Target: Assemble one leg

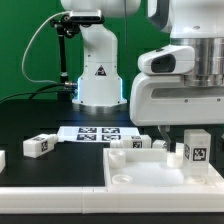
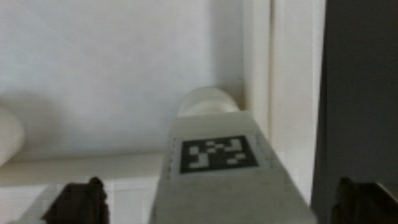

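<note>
Over the white panel (image 1: 135, 172), on the exterior view's right, the leg (image 1: 195, 152) is seen standing upright. A black-and-white tag is stuck on the side that faces the camera. The leg is placed right under the gripper (image 2: 222, 200), whose big white body is seen above it in the exterior view.

From the wrist view, the leg is seen from above and runs away from the camera. A tag is shown on its upper face, and its far end is round. The round end is close to the flat floor of the panel, but it cannot be told if they touch. A raised rim (image 2: 294, 70) of the panel is seen just beside the leg.

The two dark fingers (image 2: 80, 200) are seen one on each side of the leg. A gap is seen between each finger and the leg. So the jaws are held open around the leg and are not pressed on it.

Behind the panel, the marker board (image 1: 95, 132) is laid flat on the black table (image 1: 30, 118). One loose leg (image 1: 37, 146) is laid on the table toward the exterior view's left, well apart from the panel. More white pieces (image 1: 140, 146) with tags are laid between the marker board and the panel's back edge. The robot base (image 1: 97, 75) is seen at the back, in the middle, before a green wall (image 1: 20, 40).
</note>
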Action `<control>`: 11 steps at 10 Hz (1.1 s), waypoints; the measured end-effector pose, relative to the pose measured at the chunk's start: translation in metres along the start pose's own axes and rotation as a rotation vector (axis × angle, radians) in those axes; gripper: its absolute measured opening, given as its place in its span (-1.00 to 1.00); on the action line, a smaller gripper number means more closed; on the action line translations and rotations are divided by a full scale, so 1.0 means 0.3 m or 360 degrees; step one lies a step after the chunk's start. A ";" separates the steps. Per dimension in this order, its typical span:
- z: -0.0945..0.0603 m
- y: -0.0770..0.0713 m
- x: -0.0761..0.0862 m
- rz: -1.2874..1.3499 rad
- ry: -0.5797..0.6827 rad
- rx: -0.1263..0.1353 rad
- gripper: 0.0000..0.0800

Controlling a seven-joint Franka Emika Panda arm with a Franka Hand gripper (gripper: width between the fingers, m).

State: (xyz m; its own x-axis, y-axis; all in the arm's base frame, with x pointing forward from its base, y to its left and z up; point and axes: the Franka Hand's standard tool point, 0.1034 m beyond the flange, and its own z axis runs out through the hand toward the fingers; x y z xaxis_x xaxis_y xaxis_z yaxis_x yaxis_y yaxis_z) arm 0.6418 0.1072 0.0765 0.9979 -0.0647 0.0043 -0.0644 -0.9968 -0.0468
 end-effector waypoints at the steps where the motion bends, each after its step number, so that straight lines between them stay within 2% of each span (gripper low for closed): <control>1: 0.001 -0.001 -0.001 0.0060 -0.0001 0.0001 0.30; 2: 0.001 -0.002 -0.001 0.0171 -0.0001 0.0001 -0.04; 3: 0.001 -0.003 -0.001 0.0274 -0.0001 0.0001 -0.30; 7: 0.005 -0.013 -0.003 0.0818 0.0043 -0.0003 -0.29; 8: 0.005 -0.009 -0.001 0.1086 0.0035 0.0022 -0.29; 9: 0.007 -0.006 -0.001 0.1399 0.0013 0.0073 -0.29; 10: 0.010 -0.001 -0.001 0.1793 -0.0007 0.0157 -0.29; 11: 0.010 -0.014 -0.002 0.2015 -0.0019 0.0167 -0.29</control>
State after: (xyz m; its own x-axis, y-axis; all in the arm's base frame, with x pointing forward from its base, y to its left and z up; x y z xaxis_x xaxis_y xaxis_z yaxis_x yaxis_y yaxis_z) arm 0.6414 0.1117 0.0738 0.2391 -0.9648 -0.1098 -0.9690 -0.2299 -0.0901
